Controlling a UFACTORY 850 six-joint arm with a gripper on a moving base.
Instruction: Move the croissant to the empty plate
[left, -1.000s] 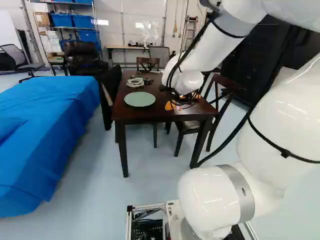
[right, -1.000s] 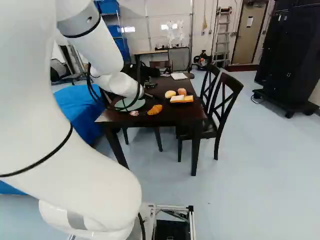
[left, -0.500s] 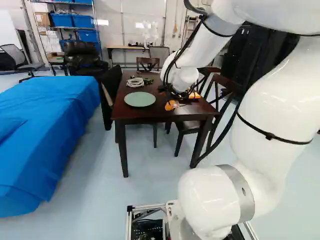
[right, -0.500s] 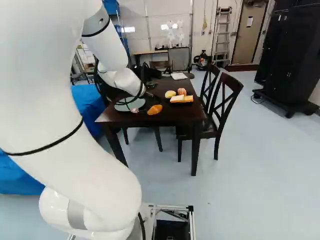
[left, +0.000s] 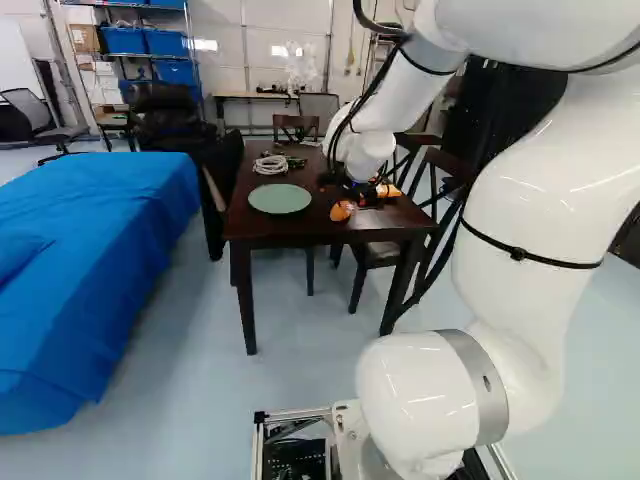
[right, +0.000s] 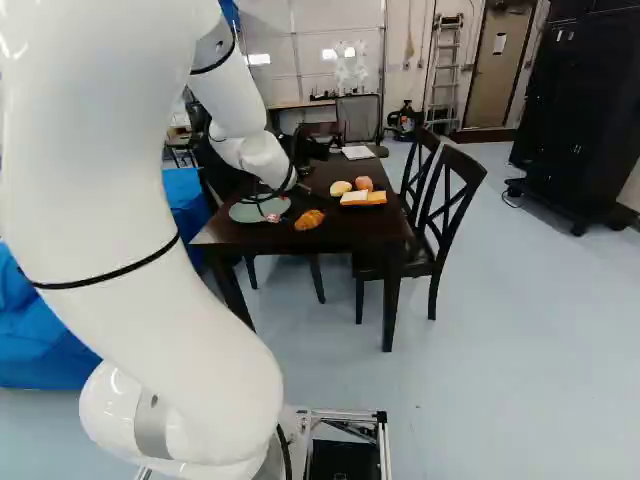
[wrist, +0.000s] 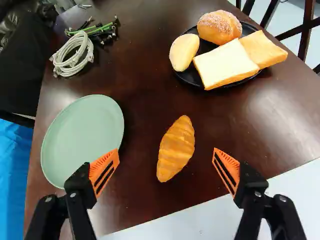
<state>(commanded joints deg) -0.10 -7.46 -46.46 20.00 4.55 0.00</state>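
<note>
My gripper (left: 364, 193) hangs over the near part of the table in the left base view, by the croissant (left: 342, 211). In the wrist view the gripper (wrist: 166, 152) is open, its orange pads wide apart. The croissant (wrist: 176, 149) lies on the bare table, below and between the fingers, touched by neither as far as I can see. The empty green plate (wrist: 83, 136) is beside it, with one finger reaching over the plate's rim.
A black plate (wrist: 191, 76) with several pieces of bread sits farther along the dark table (wrist: 145, 212). Coiled cable (wrist: 73, 55) and green-black wires (wrist: 95, 31) lie beyond the green plate. Chairs (right: 452, 205) stand along one side, and a blue-covered surface (left: 95, 260) is at the left.
The arm has swung: its upper links shift left in the left base view and right in the right base view. The gripper has shifted slightly above the table. Base, croissant and plates have stayed put.
</note>
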